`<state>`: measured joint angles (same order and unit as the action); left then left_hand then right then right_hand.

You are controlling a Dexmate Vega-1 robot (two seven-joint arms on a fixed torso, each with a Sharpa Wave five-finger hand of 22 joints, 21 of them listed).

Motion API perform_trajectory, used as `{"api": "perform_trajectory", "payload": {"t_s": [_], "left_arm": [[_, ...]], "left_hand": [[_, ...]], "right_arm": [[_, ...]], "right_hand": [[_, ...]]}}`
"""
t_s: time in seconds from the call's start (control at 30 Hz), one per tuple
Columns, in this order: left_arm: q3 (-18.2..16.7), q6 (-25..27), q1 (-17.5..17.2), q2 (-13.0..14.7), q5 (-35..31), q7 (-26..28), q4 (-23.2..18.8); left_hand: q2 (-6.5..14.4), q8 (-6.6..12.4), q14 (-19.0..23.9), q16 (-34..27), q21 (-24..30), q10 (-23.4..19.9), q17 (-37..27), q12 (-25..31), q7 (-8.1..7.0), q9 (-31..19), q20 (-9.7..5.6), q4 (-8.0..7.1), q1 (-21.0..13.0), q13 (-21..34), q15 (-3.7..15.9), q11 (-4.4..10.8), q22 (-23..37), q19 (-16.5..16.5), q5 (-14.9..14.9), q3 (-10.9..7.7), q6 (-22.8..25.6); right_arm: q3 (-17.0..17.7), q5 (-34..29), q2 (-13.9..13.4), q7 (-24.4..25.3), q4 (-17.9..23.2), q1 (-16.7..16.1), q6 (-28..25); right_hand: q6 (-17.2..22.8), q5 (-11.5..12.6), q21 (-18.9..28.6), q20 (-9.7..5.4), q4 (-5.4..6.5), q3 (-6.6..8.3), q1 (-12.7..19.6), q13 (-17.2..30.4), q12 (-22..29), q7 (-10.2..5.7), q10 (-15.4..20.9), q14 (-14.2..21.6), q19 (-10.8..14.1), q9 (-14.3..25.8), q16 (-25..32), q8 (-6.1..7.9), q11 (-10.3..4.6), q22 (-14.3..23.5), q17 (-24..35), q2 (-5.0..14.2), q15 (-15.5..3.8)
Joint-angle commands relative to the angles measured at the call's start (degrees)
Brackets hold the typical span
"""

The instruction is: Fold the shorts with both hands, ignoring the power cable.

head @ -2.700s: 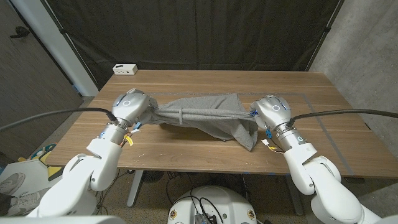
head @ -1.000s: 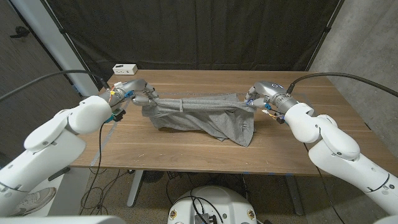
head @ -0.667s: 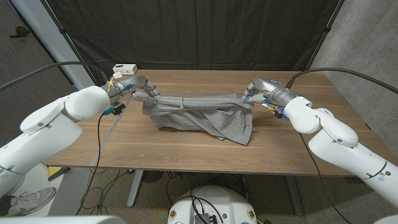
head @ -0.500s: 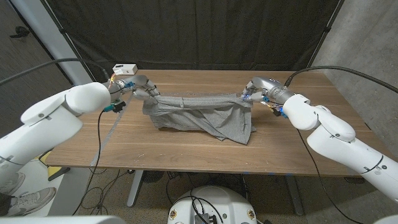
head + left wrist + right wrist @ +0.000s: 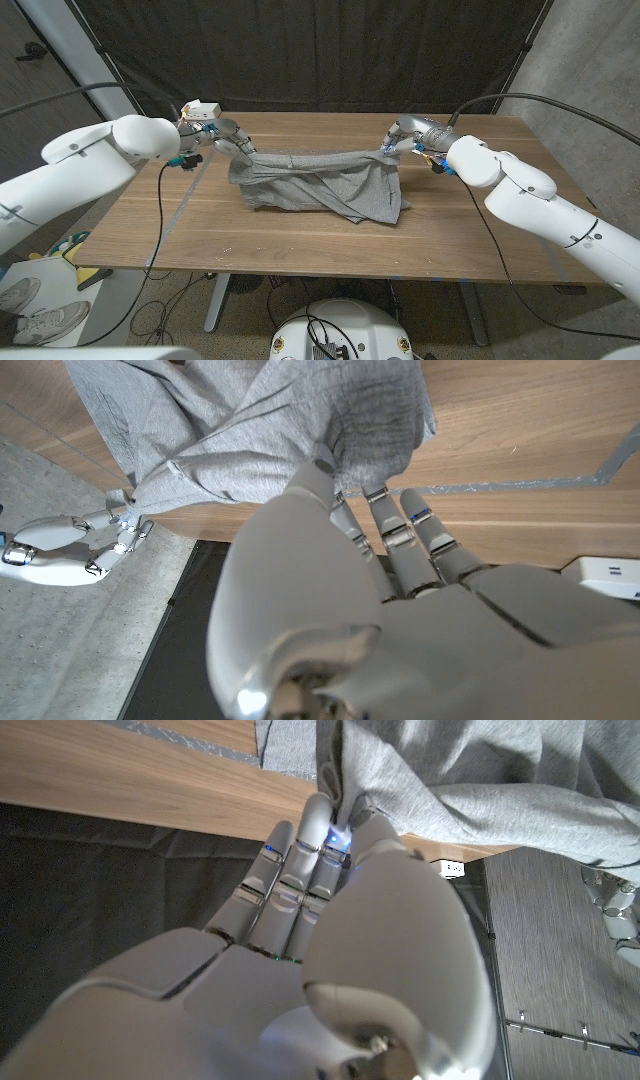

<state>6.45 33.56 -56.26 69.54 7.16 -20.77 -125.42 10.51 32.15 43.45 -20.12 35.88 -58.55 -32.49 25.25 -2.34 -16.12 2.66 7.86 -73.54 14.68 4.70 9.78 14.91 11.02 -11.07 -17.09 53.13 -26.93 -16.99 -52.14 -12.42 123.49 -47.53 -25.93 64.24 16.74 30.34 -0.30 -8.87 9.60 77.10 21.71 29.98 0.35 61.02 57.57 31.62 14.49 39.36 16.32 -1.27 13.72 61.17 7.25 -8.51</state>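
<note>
The grey shorts [image 5: 318, 186] are on the far half of the wooden table [image 5: 300, 245], close to the middle from side to side. The top edge of the shorts is pulled into a tight line between the 2 robot hands, and it is lifted a bit. The rest of the cloth hangs down from that line and lies crumpled on the wood, with 1 flap reaching toward the near side on the right. The left hand [image 5: 229, 141] grips the left end of the shorts. In the left wrist view its fingers [image 5: 385, 550] are curled into a bunch of the grey cloth. The right hand [image 5: 397, 141] grips the right end. In the right wrist view its fingers [image 5: 320, 845] pinch a fold of the cloth. Both arms reach in from the sides, and the hands are well apart near the back of the table. A small white box [image 5: 203, 108] sits at the far left corner of the table, just behind the left hand. A dark curtain [image 5: 320, 50] hangs behind the table.
</note>
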Motion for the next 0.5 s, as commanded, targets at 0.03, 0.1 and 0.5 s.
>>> {"api": "perform_trajectory", "payload": {"t_s": [0.03, 0.1, 0.5], "left_arm": [[5.10, -5.11, 6.24, 1.84, 11.93, -1.53, 8.12], [6.03, -5.76, 7.18, 1.79, 13.02, -1.79, 9.29], [11.83, -5.56, 13.51, 1.26, 15.31, -2.84, 13.46]], "left_hand": [[0.41, -0.42, -0.13, 0.07, 0.43, -0.35, -0.47, 6.19, 1.02, -0.37, 0.52, -0.46, -0.37, 25.00, 9.09, -0.25, 0.08, -0.03, 0.05, -1.10, -1.20], [0.42, -0.43, -0.16, 0.07, 0.55, -0.37, -0.65, 6.20, 1.03, -0.55, 0.57, -0.49, -0.43, 24.91, 9.08, -0.24, 0.09, -0.12, 0.08, -1.21, -1.36], [0.40, -0.57, -0.48, 0.22, 1.16, -0.04, -1.50, 6.33, 1.20, -0.95, 1.10, -0.64, -0.63, 24.83, 9.07, -0.53, 0.11, -0.55, 0.17, -1.71, -1.62]], "right_arm": [[-4.74, 7.78, 0.72, -5.45, -6.05, 9.38, -0.33], [-5.84, 7.40, 0.81, -5.17, -6.65, 10.46, -0.24], [-9.61, 7.01, 3.29, -3.17, -11.77, 15.13, 1.86]], "right_hand": [[0.11, -0.05, 0.36, 0.22, -0.08, 0.69, 0.47, 9.31, 3.70, 0.73, 3.25, 1.14, -0.48, 0.29, 0.50, 0.22, 3.13, 0.18, 0.55, -0.24, -2.76], [0.08, -0.10, 0.42, 0.30, -0.09, 0.80, 0.46, 9.43, 3.74, 0.68, 3.24, 1.04, -0.61, 0.33, 0.50, 0.19, 3.17, 0.20, 0.71, -0.26, -2.71], [-0.30, -0.34, 0.90, 0.48, -0.01, 1.61, 0.32, 9.71, 3.55, 0.85, 2.77, 0.55, -1.29, 0.37, 0.45, -0.24, 3.28, 0.30, 1.72, -0.10, -2.55]]}}
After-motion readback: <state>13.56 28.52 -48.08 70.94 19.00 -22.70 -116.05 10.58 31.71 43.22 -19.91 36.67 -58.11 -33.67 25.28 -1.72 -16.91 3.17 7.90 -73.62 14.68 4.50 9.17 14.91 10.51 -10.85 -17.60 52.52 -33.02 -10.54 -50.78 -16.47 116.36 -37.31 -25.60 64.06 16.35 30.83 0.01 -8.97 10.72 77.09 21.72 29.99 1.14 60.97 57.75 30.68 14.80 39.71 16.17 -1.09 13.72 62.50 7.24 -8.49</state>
